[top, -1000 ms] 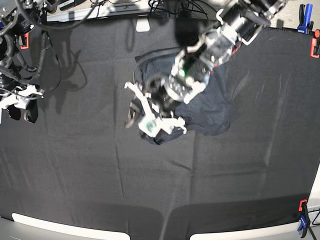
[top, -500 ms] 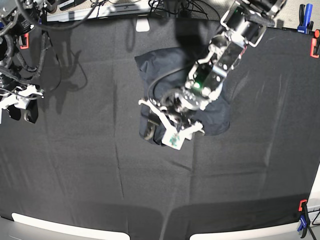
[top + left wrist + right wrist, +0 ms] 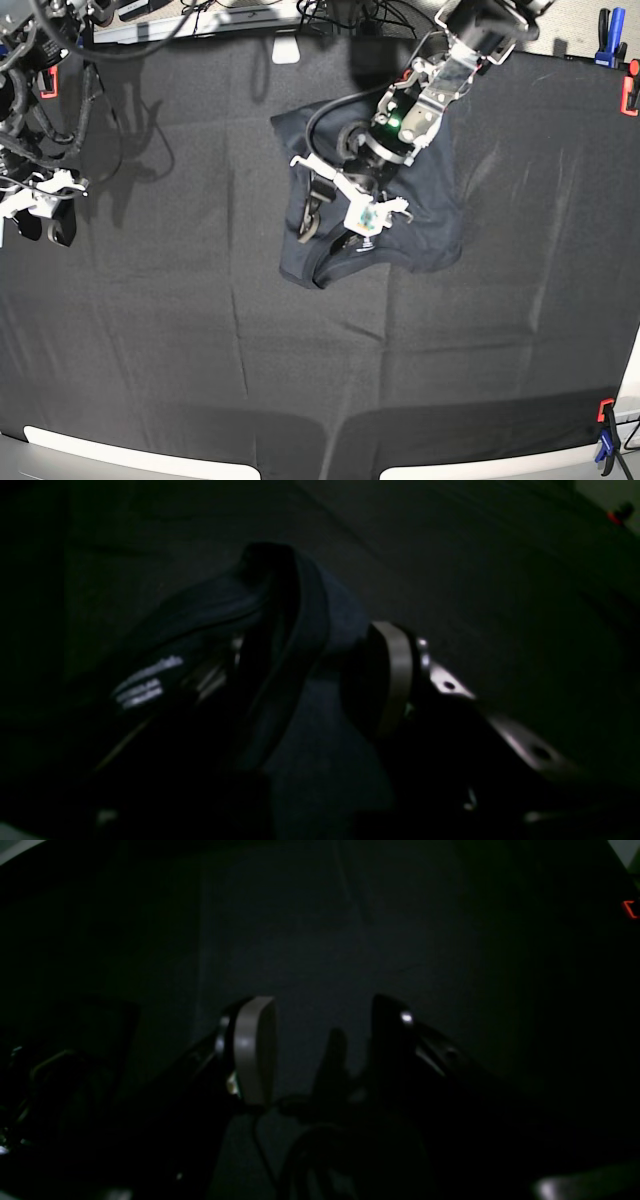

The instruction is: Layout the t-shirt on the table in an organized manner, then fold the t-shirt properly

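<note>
Your left arm reaches in from the far edge toward the middle, wrist bent downward, a green light glowing on its housing. Your left gripper (image 3: 330, 220) has its jaws partly open, one finger (image 3: 387, 680) pale and clearly visible in the wrist view, the other lost in darkness. Your right arm stays tucked at the side, and your right gripper (image 3: 320, 1040) hangs with jaws apart and nothing between them.
</note>
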